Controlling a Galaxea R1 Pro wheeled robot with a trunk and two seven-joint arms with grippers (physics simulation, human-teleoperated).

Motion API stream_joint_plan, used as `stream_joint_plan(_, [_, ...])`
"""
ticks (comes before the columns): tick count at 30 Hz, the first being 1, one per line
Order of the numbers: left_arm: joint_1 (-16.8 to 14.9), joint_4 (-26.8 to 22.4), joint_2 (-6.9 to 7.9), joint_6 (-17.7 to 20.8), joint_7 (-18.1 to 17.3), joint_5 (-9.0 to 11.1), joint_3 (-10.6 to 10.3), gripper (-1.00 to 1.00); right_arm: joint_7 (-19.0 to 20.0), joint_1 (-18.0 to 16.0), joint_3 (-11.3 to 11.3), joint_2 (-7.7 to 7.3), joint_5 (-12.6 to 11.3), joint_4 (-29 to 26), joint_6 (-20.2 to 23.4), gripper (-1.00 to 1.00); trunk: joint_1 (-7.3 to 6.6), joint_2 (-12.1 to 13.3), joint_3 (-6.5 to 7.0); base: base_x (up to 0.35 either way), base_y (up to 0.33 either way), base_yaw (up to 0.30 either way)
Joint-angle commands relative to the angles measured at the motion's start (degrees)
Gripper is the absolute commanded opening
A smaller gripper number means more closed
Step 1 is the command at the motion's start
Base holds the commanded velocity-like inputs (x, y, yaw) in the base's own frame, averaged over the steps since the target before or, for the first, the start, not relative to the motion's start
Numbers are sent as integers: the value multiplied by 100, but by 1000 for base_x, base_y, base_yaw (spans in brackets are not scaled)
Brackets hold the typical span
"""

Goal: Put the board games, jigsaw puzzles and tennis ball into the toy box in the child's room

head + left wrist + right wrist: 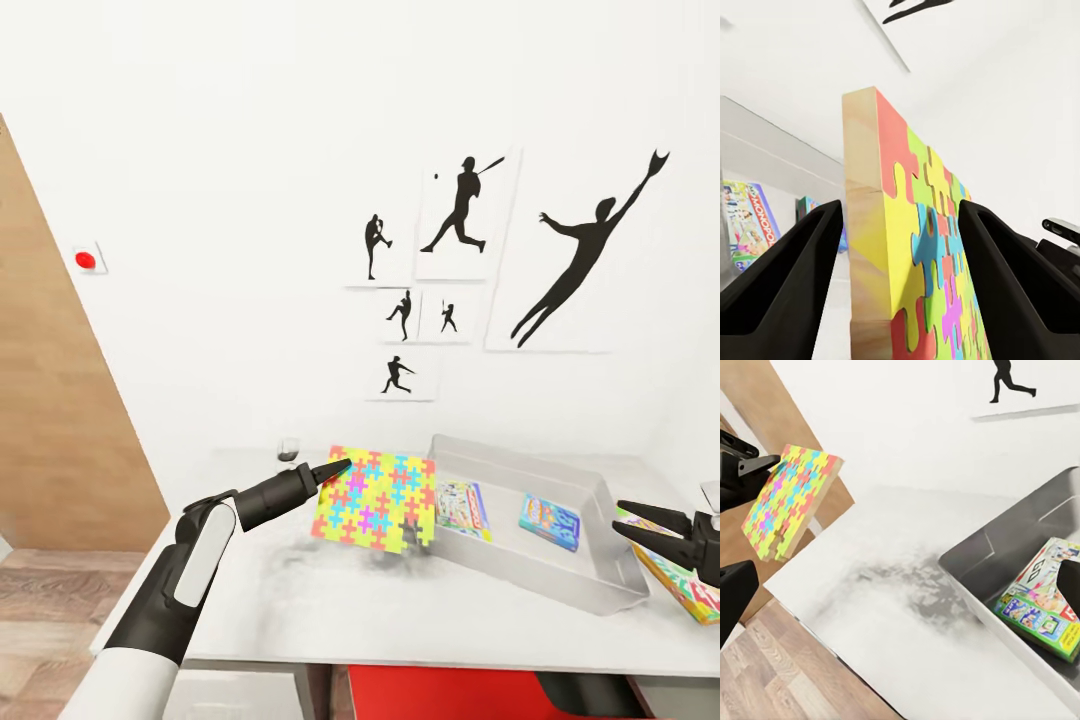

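The left gripper [345, 463] is clenched on the edge of a jigsaw puzzle [377, 499], held upright in the air just beside the toy box [600, 596], while the right gripper [640, 527], fingers spread and empty, hovers at the toy box's far side.

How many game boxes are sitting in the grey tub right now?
2. One board game lies at the toy box's left end, near the jigsaw puzzle held up by the left hand. A blue board game lies further right. The tub's near wall could hide something small.
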Motion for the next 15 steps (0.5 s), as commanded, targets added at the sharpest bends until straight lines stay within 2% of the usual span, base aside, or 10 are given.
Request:
stream_joint_plan(1, [-5, 0, -2, 31, 0, 18, 3, -100, 8, -7, -1, 1, -14, 0, 47, 100, 4, -13, -13, 0, -2, 38])
stream_joint_plan(15, [-3, 0, -2, 31, 0, 18, 5, -100, 3, -12, 2, 21, -11, 0, 42, 100, 4, -13, -13, 0, -1, 11])
